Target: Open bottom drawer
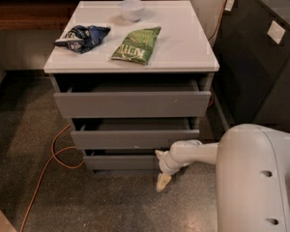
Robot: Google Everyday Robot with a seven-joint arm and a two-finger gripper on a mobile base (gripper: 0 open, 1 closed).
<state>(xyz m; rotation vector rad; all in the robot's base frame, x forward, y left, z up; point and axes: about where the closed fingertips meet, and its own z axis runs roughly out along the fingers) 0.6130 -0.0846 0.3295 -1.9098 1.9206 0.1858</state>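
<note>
White, rounded arm (253,170) w/ dark screw holes; pale cream gripper (162,178) low by bottom drawer (121,162) rt end.

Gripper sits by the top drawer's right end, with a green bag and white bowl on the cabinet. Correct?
No: the camera view shows the gripper by the bottom drawer, at its right end. The green bag and white bowl are on the cabinet.
</note>
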